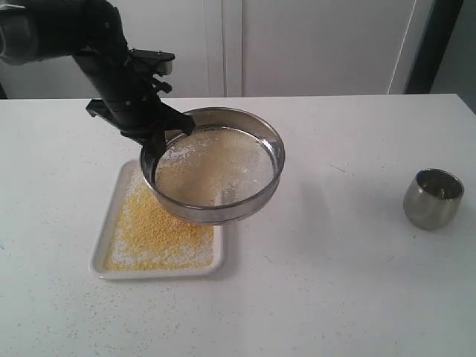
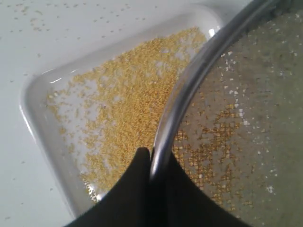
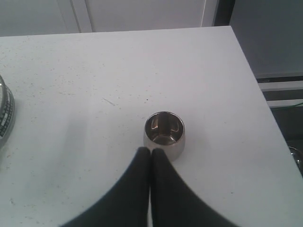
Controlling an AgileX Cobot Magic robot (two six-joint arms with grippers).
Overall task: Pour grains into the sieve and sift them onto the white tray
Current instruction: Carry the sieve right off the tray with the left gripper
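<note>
With jaws clamped on the rim of the sieve, which overhung the white tray, the left gripper risked dropping grains onto the desk, while the right gripper had its jaws together.

The sieve, rim in the left tool, hangs over the tray; grains lie in both. On the surface, the cup stands just ahead of the right tool.

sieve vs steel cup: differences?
The sieve is wide and shallow; the cup small and rounded. The sieve is clamped by the left gripper, tilted over the white tray; the cup stands upright on the table, unheld. The sieve holds pale grains; the cup looks nearly empty. Both are shiny steel.
</note>
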